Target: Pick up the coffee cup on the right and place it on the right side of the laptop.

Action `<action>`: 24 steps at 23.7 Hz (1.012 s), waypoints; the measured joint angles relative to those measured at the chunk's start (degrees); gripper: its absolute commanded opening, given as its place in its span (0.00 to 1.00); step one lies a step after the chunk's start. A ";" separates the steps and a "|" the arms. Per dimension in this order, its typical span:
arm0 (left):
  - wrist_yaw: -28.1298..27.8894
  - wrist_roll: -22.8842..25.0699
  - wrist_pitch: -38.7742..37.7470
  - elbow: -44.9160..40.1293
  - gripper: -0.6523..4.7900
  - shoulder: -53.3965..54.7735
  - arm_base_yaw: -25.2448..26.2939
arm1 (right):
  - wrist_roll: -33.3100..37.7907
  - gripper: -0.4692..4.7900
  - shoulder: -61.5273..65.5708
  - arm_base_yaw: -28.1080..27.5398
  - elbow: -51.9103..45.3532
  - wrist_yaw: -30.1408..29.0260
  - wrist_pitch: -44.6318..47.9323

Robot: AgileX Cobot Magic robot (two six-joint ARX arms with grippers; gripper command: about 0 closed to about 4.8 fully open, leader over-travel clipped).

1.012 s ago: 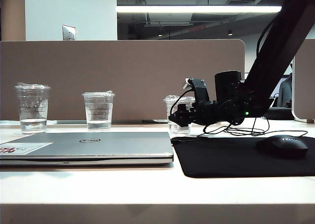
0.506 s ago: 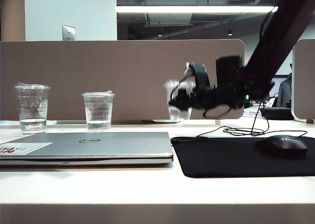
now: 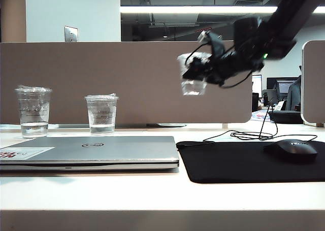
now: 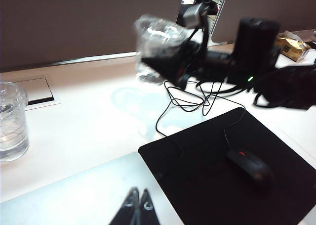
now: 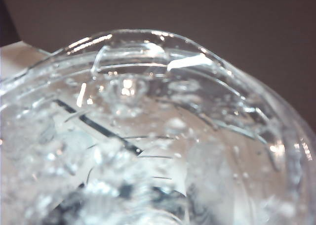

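The coffee cup (image 3: pixel 192 85), a clear lidded plastic cup with a little water, hangs tilted in the air high above the desk, well right of and behind the laptop. My right gripper (image 3: pixel 201 68) is shut on its side. In the right wrist view the cup (image 5: pixel 148 121) fills the frame and hides the fingers. The left wrist view shows the cup (image 4: pixel 157 44) held over the white desk behind the mouse pad. The silver-grey laptop (image 3: pixel 101 149) lies closed at the front left. My left gripper (image 4: pixel 138 198) hovers shut and empty over the laptop's lid (image 4: pixel 74 195).
Two other clear cups (image 3: pixel 33 110) (image 3: pixel 101 113) stand behind the laptop. A black mouse pad (image 3: pixel 238 162) with a black mouse (image 3: pixel 291 151) lies right of the laptop, and a cable (image 3: pixel 246 135) trails behind it. A brown partition (image 3: pixel 127 78) closes the back.
My right gripper has lifted the coffee cup from the desk behind the mouse pad up into the air and slightly rightward. The left gripper has stayed still.
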 measured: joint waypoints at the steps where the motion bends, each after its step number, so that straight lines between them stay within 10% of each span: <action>1: 0.00 0.00 -0.02 0.00 0.11 0.00 0.00 | 0.39 0.61 -0.96 -0.59 -0.02 -0.28 -0.94; 14: 0.00 0.00 0.00 0.00 0.11 0.00 0.00 | 3.13 0.61 -11.43 -1.66 -6.67 -4.17 -5.75; 24: 0.00 0.00 -0.02 0.00 0.11 0.00 0.00 | 3.10 0.61 -24.15 -1.16 -32.20 0.92 14.03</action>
